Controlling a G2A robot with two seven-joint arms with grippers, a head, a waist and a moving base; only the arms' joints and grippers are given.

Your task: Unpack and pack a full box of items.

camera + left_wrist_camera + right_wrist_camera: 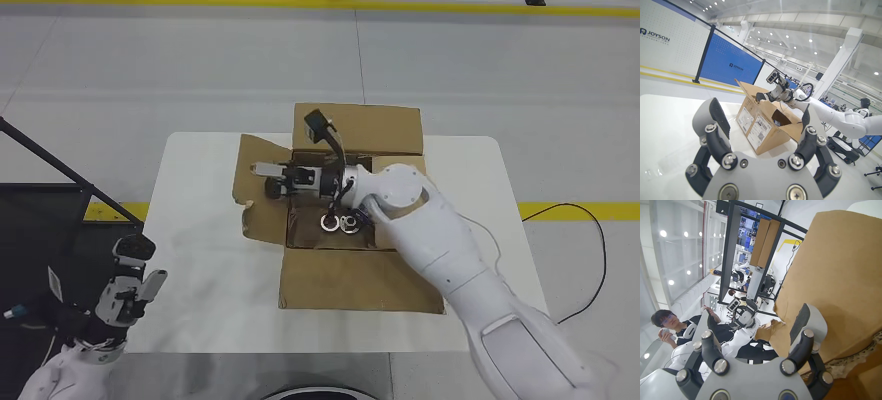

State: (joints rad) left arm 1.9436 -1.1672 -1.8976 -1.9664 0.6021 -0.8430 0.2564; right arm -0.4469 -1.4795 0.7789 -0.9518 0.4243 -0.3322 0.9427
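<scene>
top view: white table point(200, 200) on grey floor point(150, 70) with yellow lines point(570, 210), open box point(350, 280) mid-table. right gripper point(265, 177) spread wide at torn flap point(252, 205); left gripper point(761, 108) wide, empty.

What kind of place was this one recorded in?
Probably a large robotics test hall: yellow floor lines, blue perforated partition panels under a high lit ceiling, and a white table holding the cardboard box.

Open box point(352, 282), right pincer point(262, 178) at flap point(248, 214)
</scene>
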